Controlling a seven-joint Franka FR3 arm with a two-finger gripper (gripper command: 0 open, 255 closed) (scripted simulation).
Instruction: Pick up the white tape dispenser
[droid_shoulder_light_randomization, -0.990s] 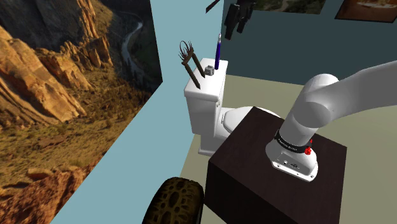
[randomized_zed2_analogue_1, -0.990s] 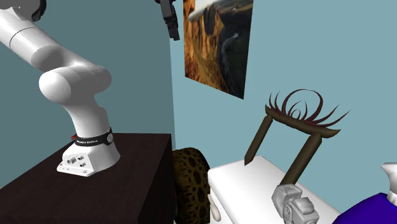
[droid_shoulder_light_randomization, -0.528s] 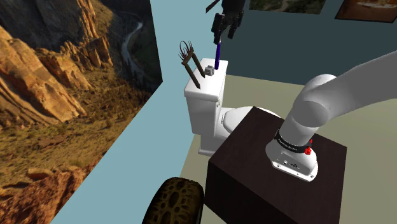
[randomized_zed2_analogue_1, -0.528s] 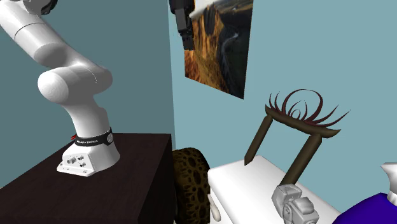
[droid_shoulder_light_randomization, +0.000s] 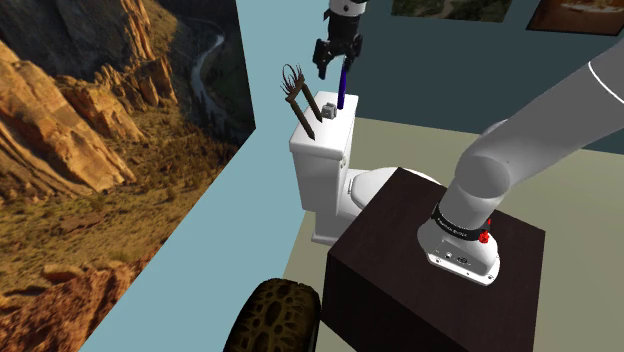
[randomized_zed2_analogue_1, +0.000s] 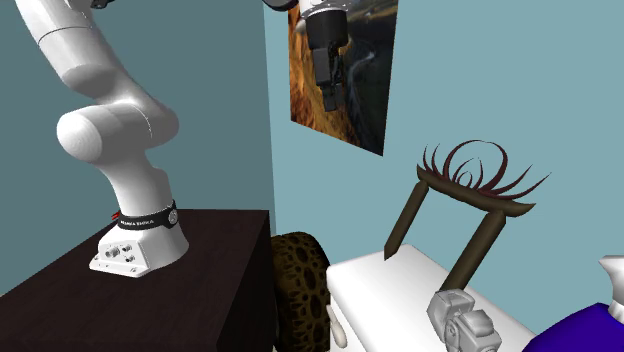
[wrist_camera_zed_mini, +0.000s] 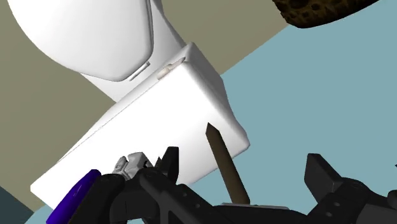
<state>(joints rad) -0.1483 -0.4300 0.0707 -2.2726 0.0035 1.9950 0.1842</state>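
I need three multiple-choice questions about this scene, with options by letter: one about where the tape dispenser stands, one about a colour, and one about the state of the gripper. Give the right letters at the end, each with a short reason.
1. Where does the tape dispenser stand?
A. on the floor
B. on top of the toilet tank
C. on the dark box

2. What colour is the slim upright thing beside it?
A. red
B. yellow
C. purple-blue

3. In what state is the gripper?
A. open, holding nothing
B. shut on the tape dispenser
C. shut on nothing

Answers:
1 B: the shoulder view shows it on the tank's lid.
2 C: it shows purple-blue in the shoulder view and the wrist view.
3 A: in the wrist view the two fingers stand apart with nothing clasped, above the tank.
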